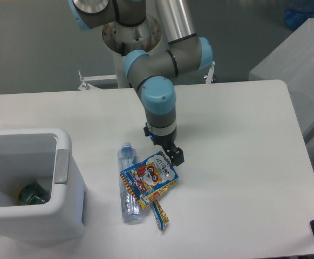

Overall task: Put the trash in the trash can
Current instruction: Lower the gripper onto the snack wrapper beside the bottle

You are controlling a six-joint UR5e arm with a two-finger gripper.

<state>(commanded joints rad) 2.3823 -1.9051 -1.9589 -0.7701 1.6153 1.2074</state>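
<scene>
Just below the frame's middle, the snack wrapper (150, 179) is showing a cartoon face on crumpled blue, yellow and red foil, its lettering too small to read, and it is lying partly over the clear crushed bottle (128, 186), whose blue cap is pointing toward the top of the picture. At lower left the white trash can (65, 178) is standing on the table (243, 162), holding a green item (32, 193) inside. Above the wrapper's upper right corner the gripper (170, 153) is hanging from the arm (158, 100); I cannot tell how far its jaws are parted, and it is gripping nothing visible.
</scene>
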